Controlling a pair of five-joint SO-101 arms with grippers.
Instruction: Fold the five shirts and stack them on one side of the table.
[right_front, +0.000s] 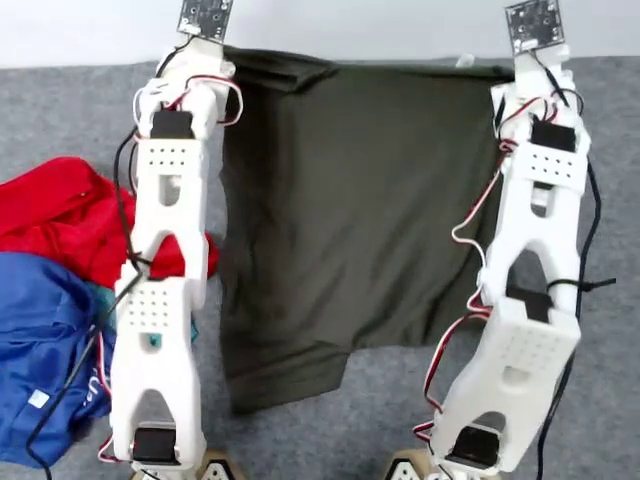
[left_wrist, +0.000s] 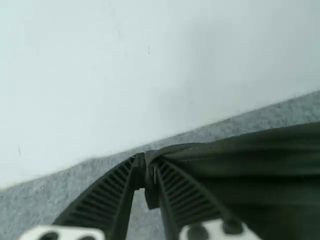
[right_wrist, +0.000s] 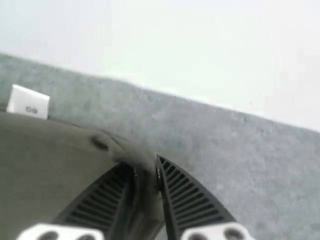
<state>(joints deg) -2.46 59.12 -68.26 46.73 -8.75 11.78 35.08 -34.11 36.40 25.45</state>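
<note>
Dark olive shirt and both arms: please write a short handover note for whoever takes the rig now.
Left gripper: shut on a far corner of the dark olive fabric shirt.
Right gripper: shut on the other far corner.
The shirt lies spread on the grey felt table.
Crumpled red shirt and blue shirt lie heaped beside the left arm.
Nothing looks folded or stacked yet.

The left arm (right_front: 172, 165) covers one side edge of the olive shirt (right_front: 350, 200) and part of the red shirt (right_front: 60, 215), while the right arm (right_front: 548, 165) hides the opposite edge. The blue shirt (right_front: 40, 340) runs off the high view's left edge. Print on the white tag (right_wrist: 29, 102) looks like "09" in the right wrist view.
</note>
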